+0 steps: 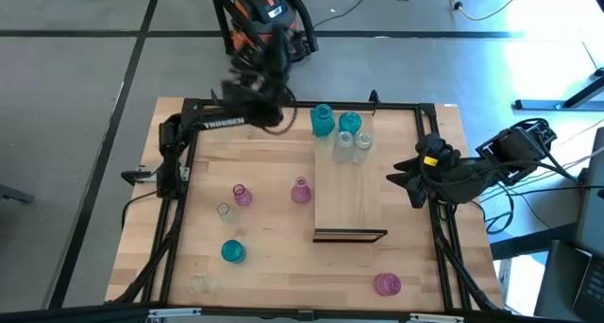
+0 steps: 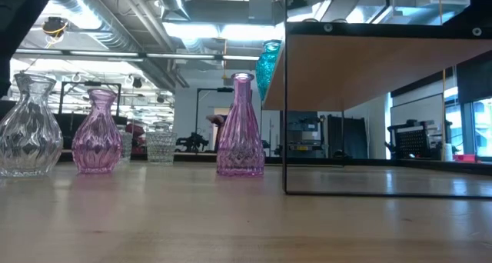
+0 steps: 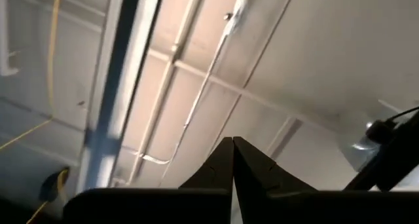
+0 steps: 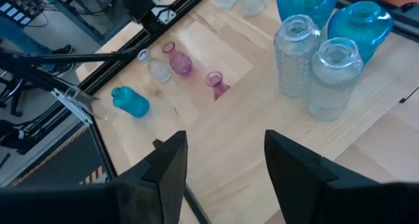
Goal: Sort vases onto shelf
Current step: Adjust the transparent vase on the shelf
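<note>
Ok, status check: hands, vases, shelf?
Left hand shut, empty, raised. Right hand open, empty, beside shelf. Four vases shelved, eight on table.

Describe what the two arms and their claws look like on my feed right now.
Both arms are dark. The left arm carries white THOSSEN-style lettering, blurred. The right arm has a yellow patch near its wrist and black cables trailing behind. The right claw has two broad, flat black fingers.
</note>
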{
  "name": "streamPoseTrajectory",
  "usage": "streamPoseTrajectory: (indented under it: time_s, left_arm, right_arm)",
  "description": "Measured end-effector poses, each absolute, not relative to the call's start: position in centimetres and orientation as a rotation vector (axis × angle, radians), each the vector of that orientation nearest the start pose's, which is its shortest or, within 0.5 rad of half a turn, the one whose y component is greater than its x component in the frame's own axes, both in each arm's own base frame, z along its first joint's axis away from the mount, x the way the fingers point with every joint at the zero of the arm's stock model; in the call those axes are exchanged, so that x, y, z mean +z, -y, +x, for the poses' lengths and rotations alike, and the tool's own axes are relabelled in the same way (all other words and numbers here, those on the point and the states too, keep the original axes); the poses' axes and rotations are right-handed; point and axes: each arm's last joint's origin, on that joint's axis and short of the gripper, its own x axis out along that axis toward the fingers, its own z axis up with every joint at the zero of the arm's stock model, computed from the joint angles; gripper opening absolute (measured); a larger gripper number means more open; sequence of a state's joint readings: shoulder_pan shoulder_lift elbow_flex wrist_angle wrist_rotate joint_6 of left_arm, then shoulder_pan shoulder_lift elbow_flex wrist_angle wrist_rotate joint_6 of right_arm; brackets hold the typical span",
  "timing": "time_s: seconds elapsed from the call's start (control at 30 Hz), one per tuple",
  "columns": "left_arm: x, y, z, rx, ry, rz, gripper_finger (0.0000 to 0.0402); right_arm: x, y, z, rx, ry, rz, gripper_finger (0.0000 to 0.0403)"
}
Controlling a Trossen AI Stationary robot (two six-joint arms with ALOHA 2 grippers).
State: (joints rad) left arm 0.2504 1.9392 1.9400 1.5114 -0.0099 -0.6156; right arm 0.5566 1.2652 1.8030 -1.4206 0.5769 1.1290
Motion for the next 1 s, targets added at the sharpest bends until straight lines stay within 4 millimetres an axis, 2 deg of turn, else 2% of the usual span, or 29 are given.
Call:
streamPoseTrajectory:
  time_s: [0.17, 0.2, 0.23, 0.33, 0.47, 0.6, 0.7, 0.8, 0.9, 1.0]
  left_arm:
    - [59.2, -8.0, 32.5, -0.285, 1.358, -0.177, 0.0000]
    - [60.0, -7.7, 32.4, -0.257, 1.303, -0.144, 0.0000]
    - [60.7, -7.0, 31.3, -0.223, 1.309, -0.105, 0.0000]
    - [61.4, -6.4, 28.7, -0.205, 1.424, -0.086, 0.0000]
    - [61.9, -6.2, 26.7, -0.333, 1.532, -0.051, 0.0000]
    - [61.3, -5.4, 25.0, -0.535, 1.653, 0.058, 0.0000]
    - [62.6, -4.3, 21.4, -0.603, 1.710, 0.144, 0.0000]
    - [65.3, -3.1, 17.8, -0.517, 1.572, 0.231, 0.0000]
    - [67.1, -2.0, 16.2, -0.336, 1.359, 0.255, 0.0000]
    - [67.5, -1.4, 14.8, -0.191, 1.163, 0.231, 0.0000]
  right_arm:
    - [46.1, -7.9, 15.9, -0.444, -0.610, 0.575, 0.0184]
    - [46.1, -7.9, 15.9, -0.448, -0.607, 0.571, 0.0184]
    - [46.1, -7.9, 15.9, -0.452, -0.605, 0.568, 0.0184]
    - [46.1, -7.8, 15.8, -0.471, -0.583, 0.557, 0.0184]
    - [46.2, -7.6, 15.8, -0.492, -0.560, 0.544, 0.0184]
    - [46.2, -7.1, 16.0, -0.513, -0.564, 0.560, 0.0184]
    - [46.2, -7.2, 16.0, -0.505, -0.561, 0.569, 0.0184]
    - [46.3, -7.3, 16.2, -0.500, -0.552, 0.577, 0.0184]
    - [46.3, -7.4, 16.3, -0.497, -0.548, 0.582, 0.0184]
    - [46.3, -7.4, 16.3, -0.501, -0.550, 0.577, 0.0184]
